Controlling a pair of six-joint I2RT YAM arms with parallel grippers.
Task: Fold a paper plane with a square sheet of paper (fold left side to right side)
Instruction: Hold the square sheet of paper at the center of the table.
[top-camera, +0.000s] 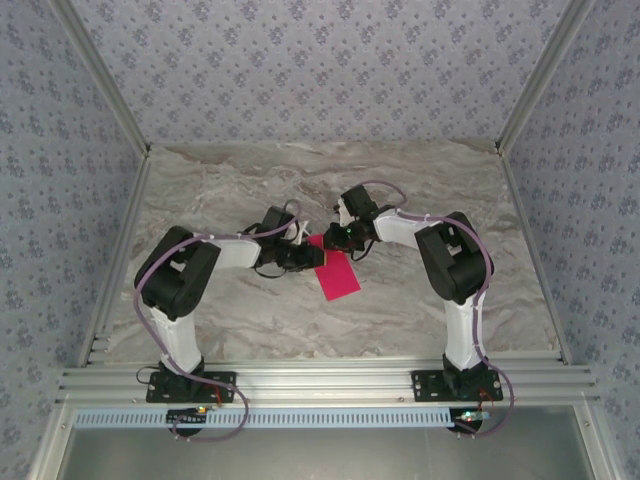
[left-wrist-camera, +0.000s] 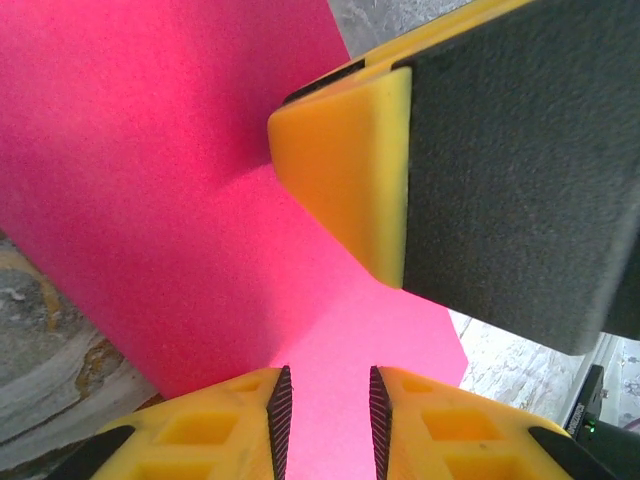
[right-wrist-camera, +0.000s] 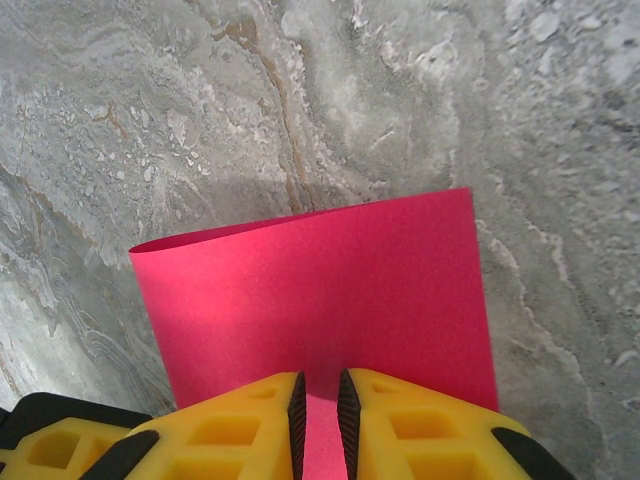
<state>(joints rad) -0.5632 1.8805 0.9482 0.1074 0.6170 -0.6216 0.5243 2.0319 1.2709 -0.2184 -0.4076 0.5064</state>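
Magenta matte paper sheet (right-wrist-camera: 320, 290), folded over, lies on veined marble table (right-wrist-camera: 400, 90).

Left gripper (left-wrist-camera: 324, 420): yellow fingers stand narrowly apart over the square sheet of paper (left-wrist-camera: 150, 190), which spans the gap. Right gripper's finger (left-wrist-camera: 480, 160), yellow with dark padding, presses the sheet. Marbled table (left-wrist-camera: 45, 360) lies beneath.

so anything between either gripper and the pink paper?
Nothing visible. Both are already at the pink paper: the left gripper and the right gripper each have narrowly parted fingers over the sheet. The right gripper's finger also rests on the sheet beside the left gripper.
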